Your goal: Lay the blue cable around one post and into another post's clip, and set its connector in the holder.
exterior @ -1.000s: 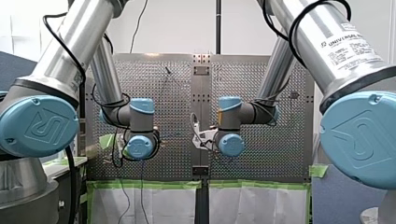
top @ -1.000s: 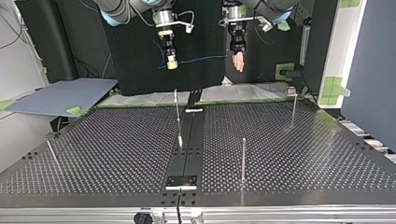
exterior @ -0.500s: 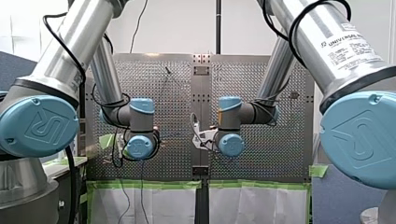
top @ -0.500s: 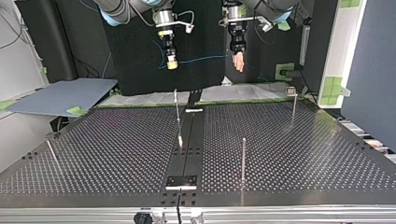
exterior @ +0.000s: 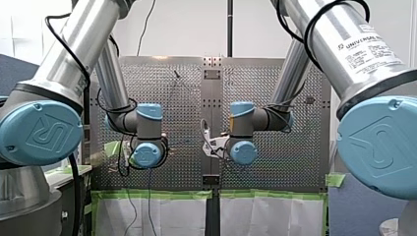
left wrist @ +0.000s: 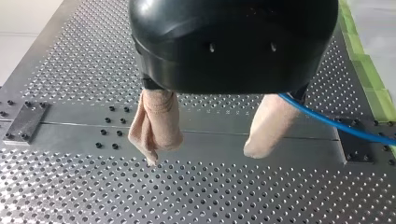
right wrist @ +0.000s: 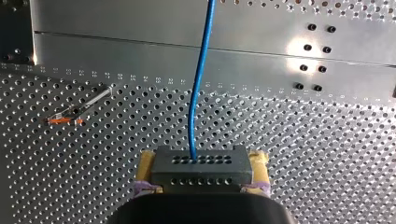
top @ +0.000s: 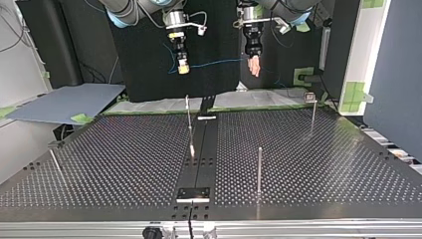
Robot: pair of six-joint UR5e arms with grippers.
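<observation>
Four thin metal posts [top: 259,169] stand well apart on the perforated metal desk [top: 318,164], with wide lanes between them. Beyond its far edge the thin blue cable [top: 214,63] bars the gap from the dark connector block [right wrist: 201,169] in my right claw [top: 183,68] to my left claw [top: 254,66].

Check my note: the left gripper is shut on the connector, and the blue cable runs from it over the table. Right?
No: it is the right gripper that is shut on the connector, as the right wrist view shows. The blue cable does run from it over the table.

blue cable [right wrist: 199,84], dark connector [right wrist: 201,171] (silver dotted table [right wrist: 327,140])
</observation>
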